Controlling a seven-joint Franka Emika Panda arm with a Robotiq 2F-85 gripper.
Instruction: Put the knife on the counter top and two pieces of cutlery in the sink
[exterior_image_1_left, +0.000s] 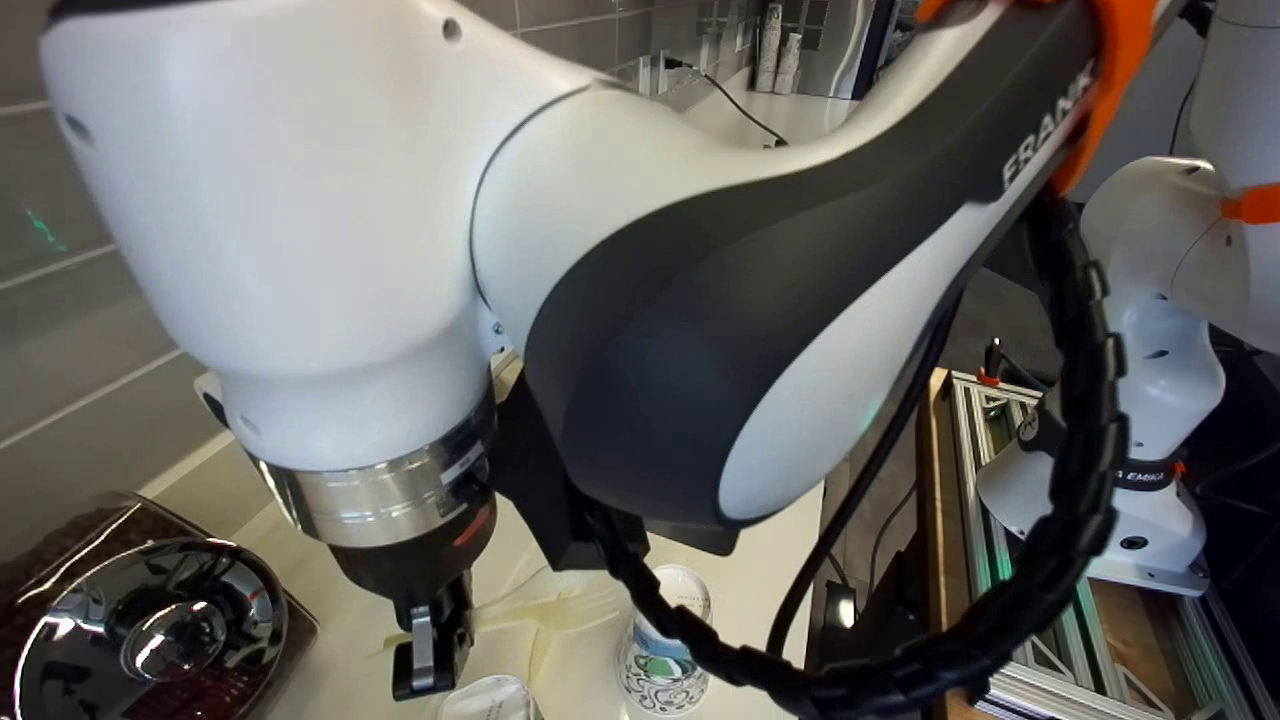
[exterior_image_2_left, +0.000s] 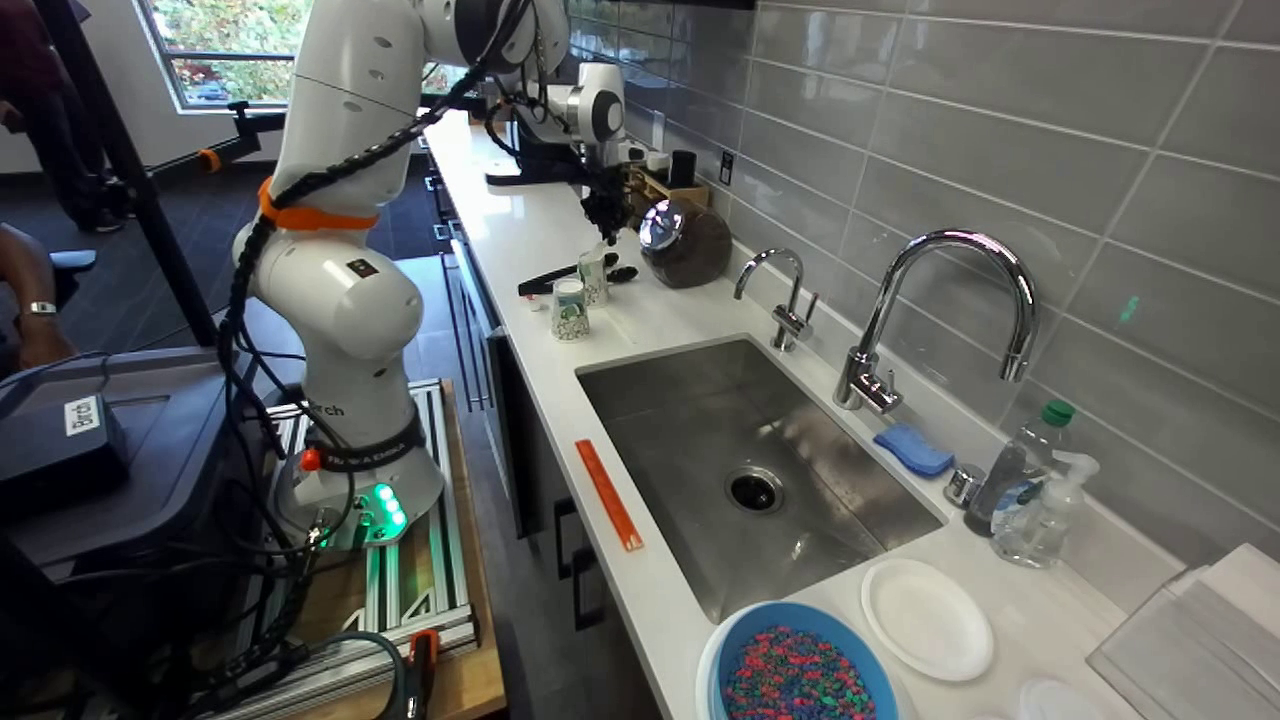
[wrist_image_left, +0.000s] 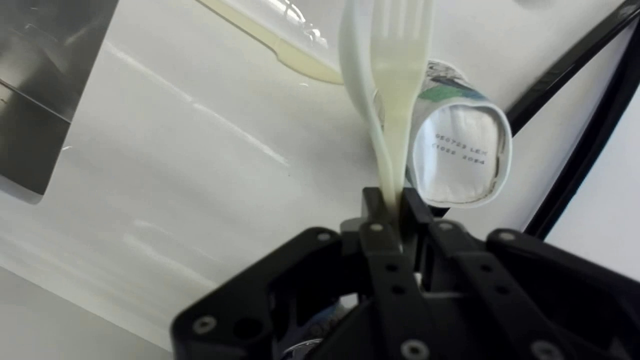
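My gripper is shut on the two pieces of cutlery, holding their handle ends. One is a cream fork; the other, pressed against it, is seen edge-on, perhaps a spoon. The fork also shows in an exterior view beside the gripper. The pale knife lies on the white counter top, its blade tip beside the cutlery in the wrist view. The gripper is over the far counter, beyond the steel sink. The sink's corner shows at the wrist view's upper left.
Two patterned cups stand near the gripper, with black tongs behind them. A lidded jar stands by the wall. Faucets rise behind the sink. An orange strip and a blue bowl are nearer.
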